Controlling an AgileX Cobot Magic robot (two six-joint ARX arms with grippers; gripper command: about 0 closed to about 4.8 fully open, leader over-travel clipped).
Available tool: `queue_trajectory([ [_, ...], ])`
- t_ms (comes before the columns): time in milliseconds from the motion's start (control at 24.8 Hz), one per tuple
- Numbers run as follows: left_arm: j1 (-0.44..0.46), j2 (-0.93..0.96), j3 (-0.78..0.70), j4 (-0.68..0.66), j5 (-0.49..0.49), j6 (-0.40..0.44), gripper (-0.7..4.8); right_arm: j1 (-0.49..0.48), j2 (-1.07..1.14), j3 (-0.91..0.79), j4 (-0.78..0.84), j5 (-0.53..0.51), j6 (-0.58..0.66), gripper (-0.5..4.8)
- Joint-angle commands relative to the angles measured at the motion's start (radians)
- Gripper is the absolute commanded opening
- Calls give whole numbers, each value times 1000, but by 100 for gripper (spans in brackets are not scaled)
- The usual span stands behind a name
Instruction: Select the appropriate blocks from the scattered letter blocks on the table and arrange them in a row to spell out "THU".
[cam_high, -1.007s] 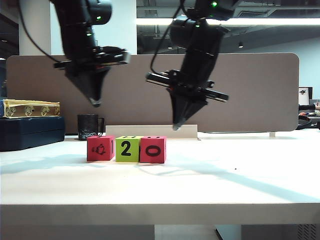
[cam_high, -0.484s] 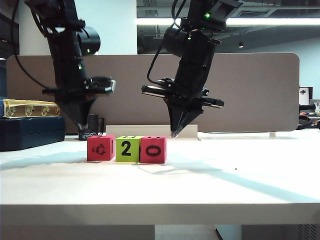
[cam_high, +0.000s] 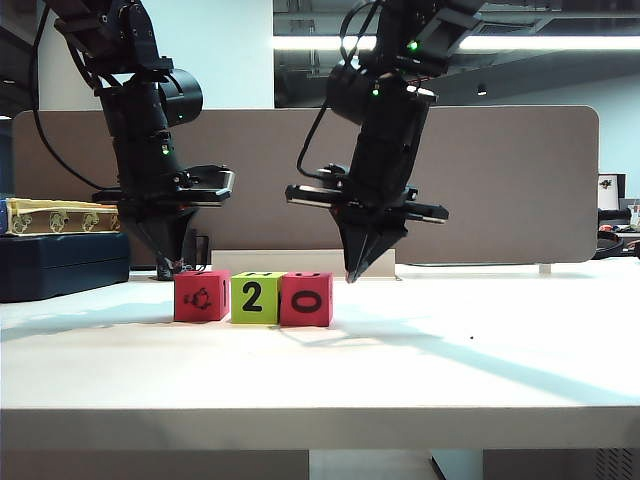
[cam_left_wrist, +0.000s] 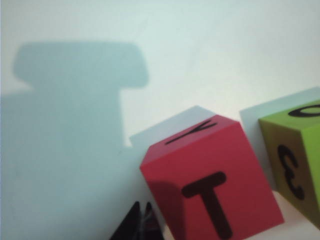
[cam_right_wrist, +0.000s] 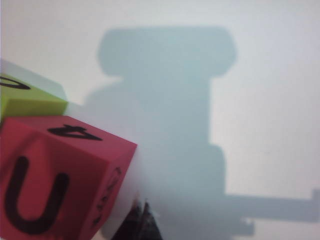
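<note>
Behind everything runs a brown-grey divider panel (cam_high: 500, 180), and the white bench (cam_high: 420, 360) in front of it carries the three letter blocks in a row, with a small gap between the left red one and the green one. From the front the left red block (cam_high: 201, 296) shows a small animal drawing, the green block (cam_high: 255, 298) a "2", and the right red block (cam_high: 306, 299) a "0". A black mug (cam_high: 178, 252) stands farther back, partly hidden by the left arm, and a dark case (cam_high: 60, 265) with a yellowish box on top sits at the far left.

Only the wrist cameras show the faces that matter. The left wrist view catches a bold "T" on the red block (cam_left_wrist: 212, 187), with a "Y" on the adjoining face, and the green block (cam_left_wrist: 295, 155) just beside it. The right wrist view shows a "U" on the red block (cam_right_wrist: 55, 182) at the row's other end, a "4" on the next face, and a sliver of the green one (cam_right_wrist: 25, 102) behind.

The left hand (cam_high: 175, 266) points down just above the back corner of the left red block, fingers pinched together with nothing between them; whether it touches the block I cannot tell. The right hand (cam_high: 354, 274) hangs just beside the right red block's upper corner, likewise clenched and holding nothing.
</note>
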Motion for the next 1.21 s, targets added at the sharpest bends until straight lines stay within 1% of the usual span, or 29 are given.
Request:
queue_trajectory([
  [40,0,-3,1,20,6,-4,-5,-2,4,2,15,-1,4,-2],
  [403,0,19,0,21,22,-7,-5,-2,10,2,47,-3,5,-2],
  [524,-1,43,0,5,55,-11,-5,-2,10,2,50,-3,5,-2],
  [604,-2,50,0,3,60,-11,-5,-2,10,2,54,-3,5,-2],
  [725,-2,51,0,3,102,-10,-5,-2,10,2,63,-3,5,-2],
  [967,-8,51,0,5,142,-10,-5,-2,10,2,66,-5,5,-2],
  [1209,-26,51,0,10,149,-10,-5,0,19,2,77,-50,19,-2],
])
